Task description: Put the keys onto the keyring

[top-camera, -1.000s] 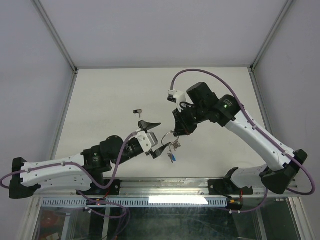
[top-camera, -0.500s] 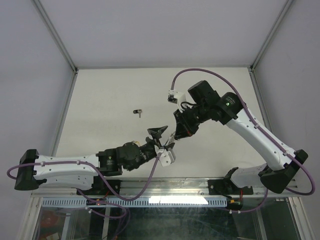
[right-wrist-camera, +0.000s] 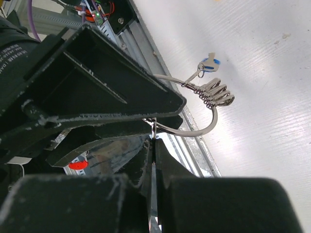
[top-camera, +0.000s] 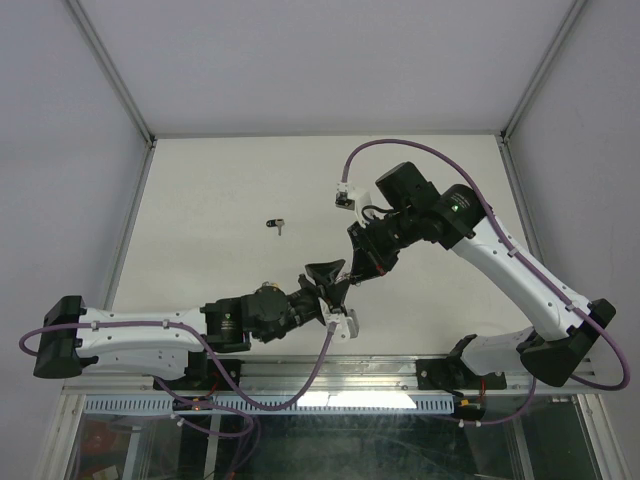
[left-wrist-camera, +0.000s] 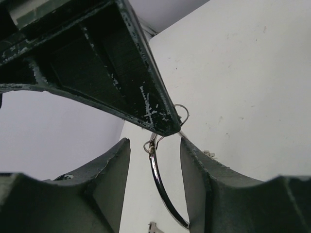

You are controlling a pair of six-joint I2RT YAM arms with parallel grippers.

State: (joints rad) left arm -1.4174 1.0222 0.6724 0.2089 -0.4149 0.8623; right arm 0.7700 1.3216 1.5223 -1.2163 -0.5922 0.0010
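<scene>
A flat white desk [top-camera: 220,180] stretches before me, walled by pale grey panels [top-camera: 60,150] in silver metal posts [top-camera: 113,75]; a silver aluminium rail [top-camera: 400,372] edges its near side.

Robotics lab, alu-framed booth [top-camera: 110,70], white bench [top-camera: 220,180]

One keyring [left-wrist-camera: 157,179], one blue key [right-wrist-camera: 210,63]

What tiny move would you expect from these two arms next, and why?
Probably the left hand should close on the keyring. The silver wire runs through the gap between its fingers without being pinched yet, while the right hand is shut on another part of the ring, steadying it.
</scene>
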